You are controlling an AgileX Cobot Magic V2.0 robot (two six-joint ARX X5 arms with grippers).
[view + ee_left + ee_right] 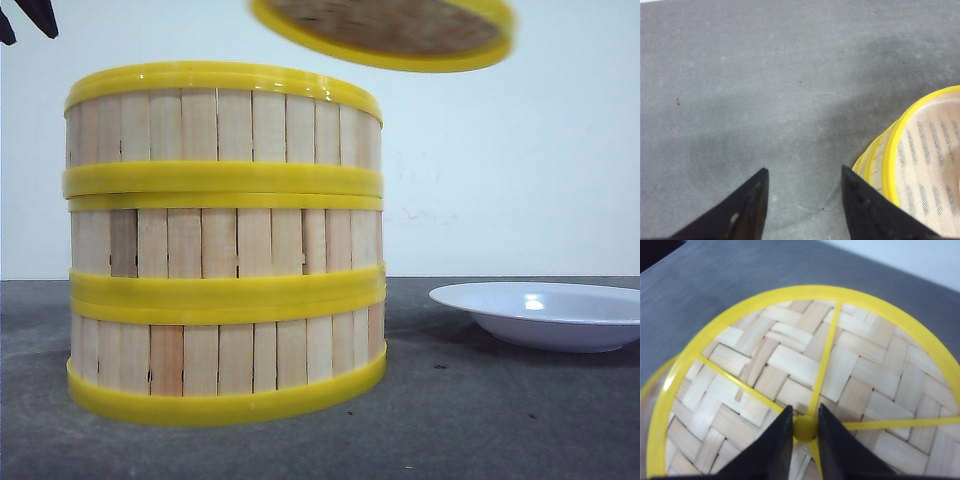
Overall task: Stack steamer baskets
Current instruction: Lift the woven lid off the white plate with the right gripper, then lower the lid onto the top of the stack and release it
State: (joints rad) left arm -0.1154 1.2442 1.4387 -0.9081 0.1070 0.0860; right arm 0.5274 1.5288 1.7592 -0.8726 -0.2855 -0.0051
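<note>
Above the stacked steamer baskets [225, 245], right gripper [805, 427] pinches lid [810, 375] knob; left gripper [802, 195] gapes

Looks like a lab or test bench, not a real kitchen. Plain grey table top [500, 420], matte and scuffed, with a bare white wall [500, 180] right behind it, no decor or appliances. Kitchen props only: three steamer baskets [225, 245] stacked, a white plate [545, 315] on its own to the side, a woven lid [805, 375] pinched by its knob between the black fingers of the right gripper [805, 427]. Staged robot workspace, cannot tell more about the room.
</note>
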